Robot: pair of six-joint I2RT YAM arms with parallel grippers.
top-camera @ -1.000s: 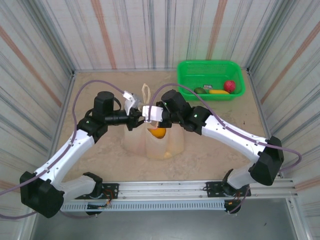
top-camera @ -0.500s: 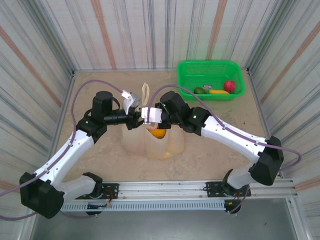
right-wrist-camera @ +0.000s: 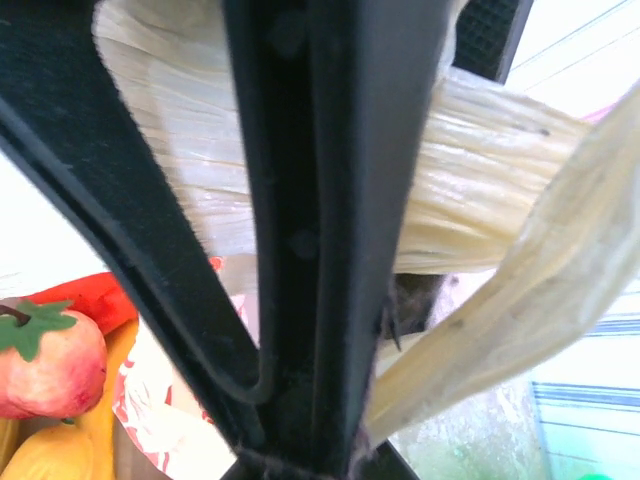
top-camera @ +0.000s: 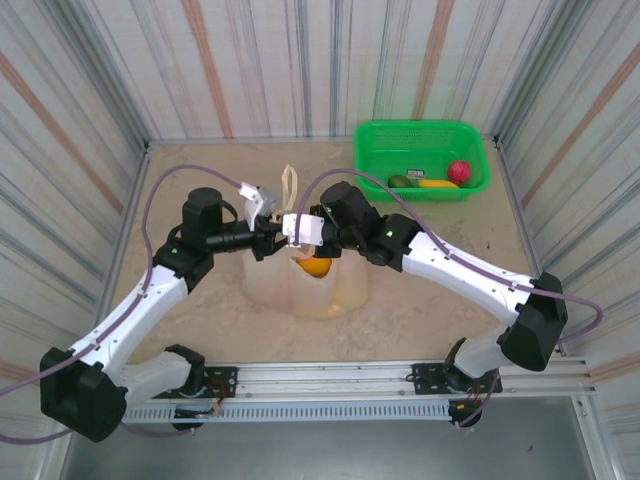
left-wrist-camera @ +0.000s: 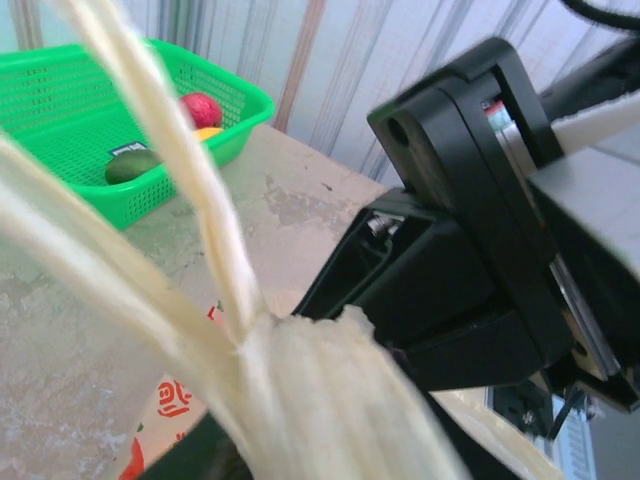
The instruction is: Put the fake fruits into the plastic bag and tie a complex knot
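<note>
The plastic bag (top-camera: 305, 288) stands at the table's middle, with an orange fake fruit (top-camera: 316, 266) showing in its mouth. Both grippers meet just above it. My right gripper (top-camera: 292, 228) is shut, and a cream handle strip (right-wrist-camera: 490, 320) is pinched at its black fingers (right-wrist-camera: 320, 200). A red fruit (right-wrist-camera: 45, 360) and a yellow one (right-wrist-camera: 50, 455) lie in the bag below. My left gripper (top-camera: 266, 240) is at the bunched handle (left-wrist-camera: 330, 400), which hides its fingers. One handle loop (top-camera: 291, 185) sticks up behind. No knot shows.
A green basket (top-camera: 422, 135) at the back right holds a red fruit (top-camera: 459, 172), a yellow banana (top-camera: 437, 184) and a green piece (top-camera: 400, 181). Striped walls close in the sandy table (top-camera: 200, 180) on three sides.
Both grippers have shifted slightly left above the bag, and the left arm's elbow has drawn back a little. The bag has stayed in place.
</note>
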